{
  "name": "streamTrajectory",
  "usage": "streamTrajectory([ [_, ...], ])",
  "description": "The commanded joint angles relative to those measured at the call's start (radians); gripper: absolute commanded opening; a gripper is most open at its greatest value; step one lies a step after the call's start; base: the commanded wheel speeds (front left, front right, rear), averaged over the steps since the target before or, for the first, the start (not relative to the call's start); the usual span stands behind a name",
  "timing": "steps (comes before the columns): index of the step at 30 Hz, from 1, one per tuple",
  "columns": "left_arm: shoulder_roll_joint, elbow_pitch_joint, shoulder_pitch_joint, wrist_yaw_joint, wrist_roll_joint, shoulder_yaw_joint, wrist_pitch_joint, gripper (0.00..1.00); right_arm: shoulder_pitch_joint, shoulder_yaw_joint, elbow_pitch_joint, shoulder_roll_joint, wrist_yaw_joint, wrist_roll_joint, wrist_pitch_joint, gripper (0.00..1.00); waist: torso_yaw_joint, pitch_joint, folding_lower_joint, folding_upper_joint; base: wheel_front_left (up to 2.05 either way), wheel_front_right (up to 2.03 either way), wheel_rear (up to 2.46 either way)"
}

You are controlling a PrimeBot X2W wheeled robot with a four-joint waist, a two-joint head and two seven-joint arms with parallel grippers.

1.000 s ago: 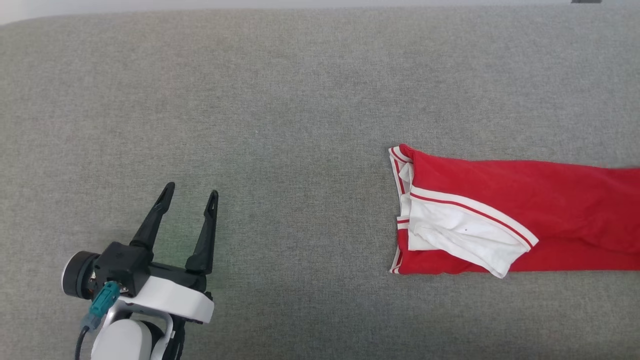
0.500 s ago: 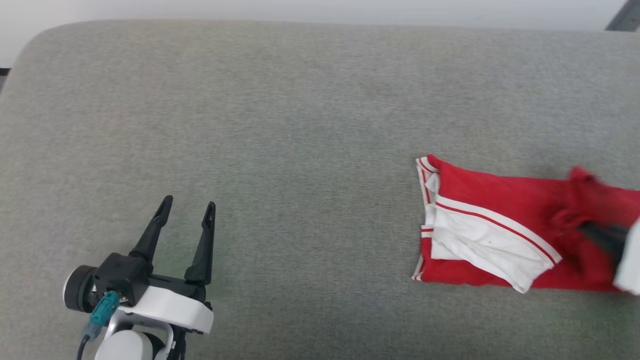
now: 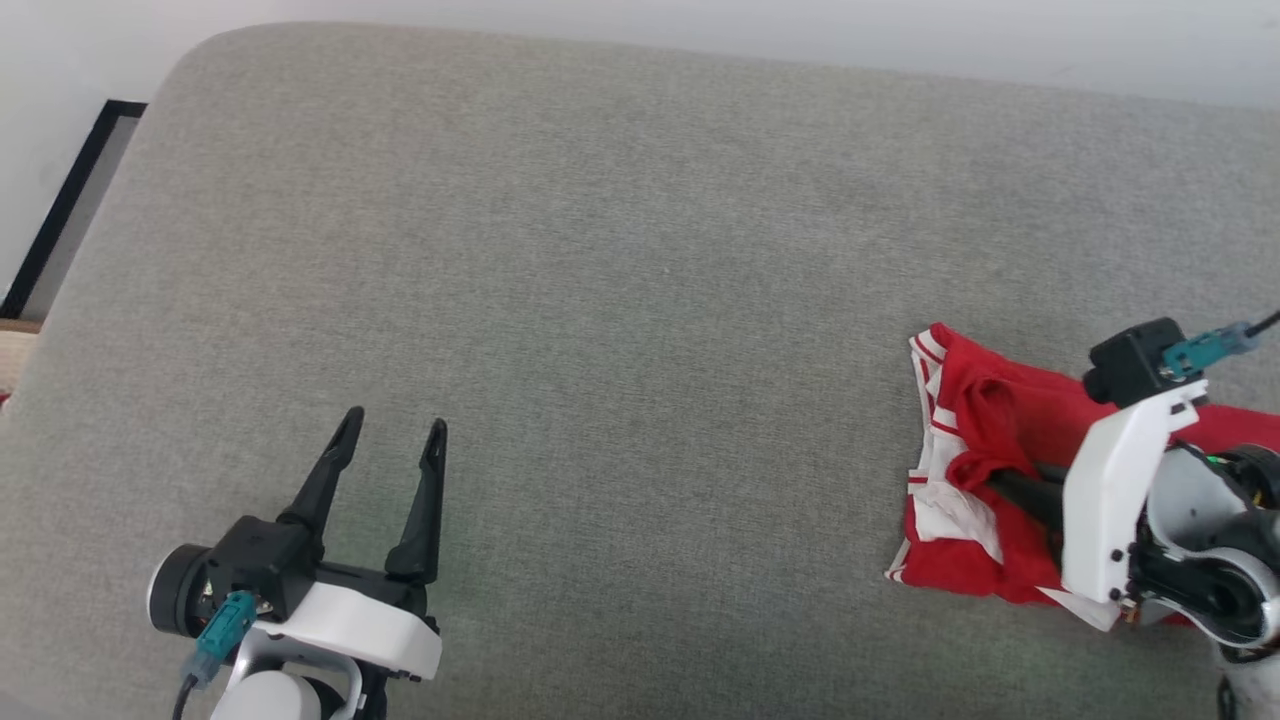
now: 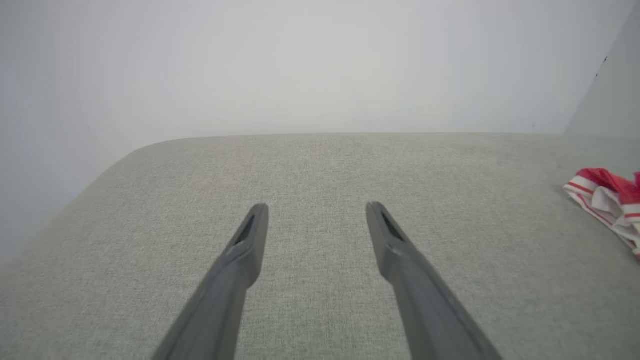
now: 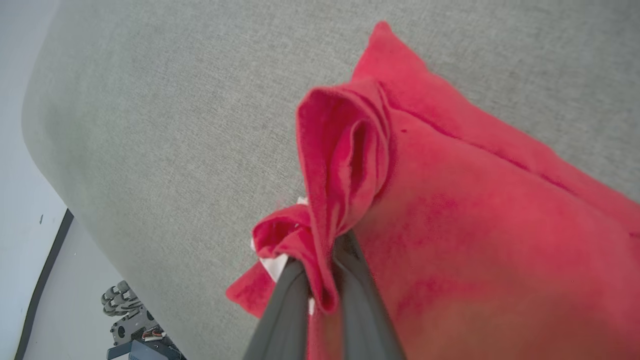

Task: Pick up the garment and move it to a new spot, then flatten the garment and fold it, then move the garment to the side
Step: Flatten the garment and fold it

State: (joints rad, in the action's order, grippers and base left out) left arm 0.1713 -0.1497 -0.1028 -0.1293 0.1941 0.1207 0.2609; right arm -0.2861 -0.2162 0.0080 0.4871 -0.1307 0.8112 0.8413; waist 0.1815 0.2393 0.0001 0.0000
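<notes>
The right gripper (image 5: 322, 260) is clenched on a bunched red fold of the garment (image 3: 985, 425), with the cloth pinched between its nearly closed fingers. The garment lies crumpled on the grey cushion (image 3: 600, 250) at four o'clock in the head view, its white striped end toward nine. The left gripper (image 3: 395, 420), at seven o'clock, stands spread wide over bare cushion, well apart from the garment.

Part of the garment (image 3: 975, 420) behind the right gripper (image 3: 1005, 485) (far end off-frame)
</notes>
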Motion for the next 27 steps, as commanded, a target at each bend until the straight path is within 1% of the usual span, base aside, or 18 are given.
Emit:
streamTrajectory([
  [1, 0.001, 0.0, 0.003, -0.001, 0.009, 0.002, 0.006, 1.0, -0.012, -0.007, 0.009, -0.007, 0.0, -0.003, -0.012, 0.0, 0.006, -0.001, -0.0001, 0.0, 0.0, 0.0, 0.0],
  [5, -0.003, -0.004, 0.008, -0.001, 0.007, 0.002, 0.006, 1.0, -0.032, -0.046, 0.049, -0.012, 0.0, 0.005, -0.038, 0.0, 0.015, -0.005, -0.0001, 0.0, 0.0, 0.0, 0.0],
  [13, -0.004, -0.005, 0.013, -0.001, 0.012, -0.008, 0.006, 1.0, -0.054, -0.1, 0.097, 0.009, 0.0, 0.014, -0.073, 0.0, 0.009, -0.007, -0.0001, 0.0, 0.0, 0.0, 0.0],
  [14, -0.003, -0.004, 0.012, -0.001, 0.012, -0.009, 0.006, 1.0, -0.057, -0.103, 0.1, 0.012, 0.0, 0.013, -0.084, 0.11, 0.006, -0.006, -0.0001, 0.0, 0.0, 0.0, 0.0],
  [15, -0.003, -0.003, 0.012, -0.001, 0.013, -0.012, 0.006, 1.0, -0.06, -0.109, 0.103, 0.014, 0.0, 0.015, -0.088, 0.11, 0.003, -0.007, -0.0001, 0.0, 0.0, 0.0, 0.0],
  [16, -0.003, -0.003, 0.013, -0.001, 0.014, -0.014, 0.006, 1.0, -0.063, -0.115, 0.106, 0.016, 0.0, 0.02, -0.094, 0.92, -0.001, -0.007, -0.0001, 0.0, 0.0, 0.0, 0.0],
  [17, -0.002, -0.003, 0.013, -0.001, 0.014, -0.015, 0.006, 1.0, -0.066, -0.117, 0.108, 0.019, 0.0, 0.022, -0.101, 1.0, -0.005, -0.008, -0.0001, 0.0, 0.0, 0.0, 0.0],
  [27, 0.011, -0.009, 0.021, -0.001, 0.021, -0.024, 0.005, 1.0, -0.076, -0.14, 0.114, 0.048, 0.0, 0.054, -0.176, 1.0, -0.055, -0.028, -0.0001, 0.0, 0.0, 0.0, 0.0],
])
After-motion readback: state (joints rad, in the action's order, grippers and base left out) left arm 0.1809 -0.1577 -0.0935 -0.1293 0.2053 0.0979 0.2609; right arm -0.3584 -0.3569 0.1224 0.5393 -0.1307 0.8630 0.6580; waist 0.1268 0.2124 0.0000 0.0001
